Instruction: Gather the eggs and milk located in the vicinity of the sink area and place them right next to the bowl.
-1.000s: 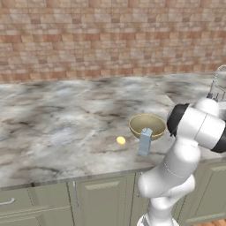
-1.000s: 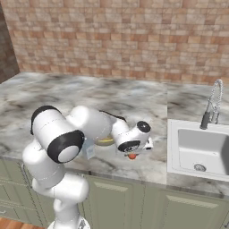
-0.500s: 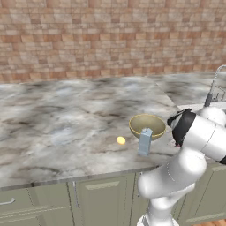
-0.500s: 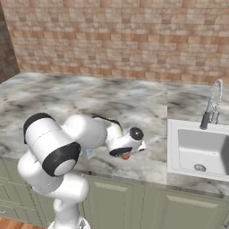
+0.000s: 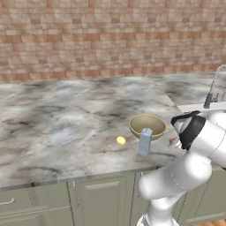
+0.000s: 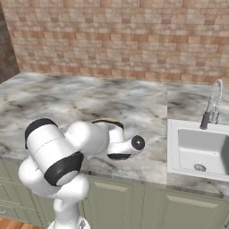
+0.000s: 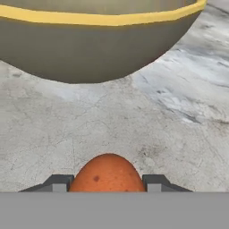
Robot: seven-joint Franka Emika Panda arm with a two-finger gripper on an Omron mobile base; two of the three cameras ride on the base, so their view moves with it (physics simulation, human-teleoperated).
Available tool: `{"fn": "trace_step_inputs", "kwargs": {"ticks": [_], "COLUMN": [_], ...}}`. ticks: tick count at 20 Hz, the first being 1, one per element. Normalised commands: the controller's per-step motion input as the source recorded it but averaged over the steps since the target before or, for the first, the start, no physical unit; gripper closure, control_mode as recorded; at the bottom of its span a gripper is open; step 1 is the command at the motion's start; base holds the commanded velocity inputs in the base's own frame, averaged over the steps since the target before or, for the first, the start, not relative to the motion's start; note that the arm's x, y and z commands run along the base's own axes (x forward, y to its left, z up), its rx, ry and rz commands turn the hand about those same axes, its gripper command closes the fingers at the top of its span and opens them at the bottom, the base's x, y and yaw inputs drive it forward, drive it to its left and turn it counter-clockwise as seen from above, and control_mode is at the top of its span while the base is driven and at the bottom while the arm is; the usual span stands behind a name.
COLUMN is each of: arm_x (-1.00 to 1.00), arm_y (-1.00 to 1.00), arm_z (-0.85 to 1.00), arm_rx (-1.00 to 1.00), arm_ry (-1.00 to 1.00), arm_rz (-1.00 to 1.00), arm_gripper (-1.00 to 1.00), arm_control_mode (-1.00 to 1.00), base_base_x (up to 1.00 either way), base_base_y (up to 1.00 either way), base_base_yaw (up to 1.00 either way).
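Judging by how things lie, the task looks close to done.

Left base view: the milk stands upright on the counter, touching or just beside the near rim of the bowl, so that item appears placed. A small yellow-orange oval lies on the counter just left of the milk, near the bowl; it may be an egg already delivered, though it is too small to be sure. The arm bends low at the bowl's right side, where a bit of red-brown shows by the wrist.

Right base view: the arm folds over the counter's near edge and covers the bowl. The sink sits well apart to the right, its basin showing no carton or egg.

Hand view: the gripper has its jaws closed on an egg, held low over the counter with the bowl's outer wall just beyond. What seems left is to lower this egg beside the bowl, let go and draw back.
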Motion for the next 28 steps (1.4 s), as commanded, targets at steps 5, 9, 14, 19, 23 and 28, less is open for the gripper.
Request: {"fn": "trace_step_inputs", "kwargs": {"ticks": [5,9,14,19,23,28], "arm_x": [0.02,0.06,0.17,0.21,0.23,0.29], "arm_y": [0.11,0.22,0.28,0.16,0.00,0.00], "arm_z": [0.08,0.17,0.24,0.07,-0.04,-0.14], "arm_rx": [0.00,0.00,0.00,0.00,0.00,0.00], "arm_ry": [-0.12,-0.04,0.00,0.00,0.00,0.00], "arm_rz": [0.15,0.11,0.09,0.06,0.04,0.03], "arm_gripper": [1.00,1.00,1.00,1.00,1.00,1.00], "arm_control_mode": [-1.00,-1.00,-1.00,-1.00,-1.00,-1.00], "base_base_x": [0.00,0.00,0.00,0.00,0.00,0.00], "base_base_y": [0.00,0.00,0.00,0.00,0.00,0.00], "base_base_yaw": [0.00,0.00,0.00,0.00,0.00,0.00]}}
